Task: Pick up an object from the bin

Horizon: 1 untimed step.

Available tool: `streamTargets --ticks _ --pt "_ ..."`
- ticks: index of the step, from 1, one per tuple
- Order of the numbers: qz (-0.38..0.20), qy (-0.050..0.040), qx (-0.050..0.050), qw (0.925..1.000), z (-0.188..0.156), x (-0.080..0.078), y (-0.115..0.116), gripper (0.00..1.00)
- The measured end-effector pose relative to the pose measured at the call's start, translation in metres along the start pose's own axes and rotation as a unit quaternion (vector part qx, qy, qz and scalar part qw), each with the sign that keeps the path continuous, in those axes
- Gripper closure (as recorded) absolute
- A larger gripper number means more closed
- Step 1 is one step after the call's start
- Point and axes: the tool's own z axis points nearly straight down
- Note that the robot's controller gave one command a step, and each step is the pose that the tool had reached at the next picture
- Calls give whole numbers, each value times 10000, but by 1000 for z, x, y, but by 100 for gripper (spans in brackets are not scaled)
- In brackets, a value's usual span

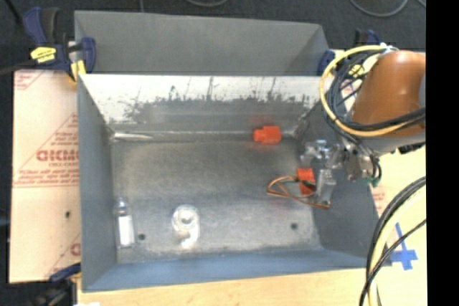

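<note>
My gripper (pixel 324 181) hangs at the bin's right side, just above the floor, its metal fingers pointing down. Right beside its fingertips lies a small orange piece with thin brown wire loops (pixel 297 186), touching or nearly touching the fingers. I cannot make out whether anything sits between the fingers. An orange block (pixel 267 135) rests against the back wall, up and to the left of the gripper.
At the front left of the bin a small clear bottle with a white label (pixel 125 224) lies near the left wall. A clear round plastic piece (pixel 185 223) sits to its right. The arm's orange cover and yellow cables overhang the bin's right rim.
</note>
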Motion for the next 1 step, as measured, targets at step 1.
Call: streamTargets --ticks 1 --pt "-135 91 -17 9999 -32 8 3 100"
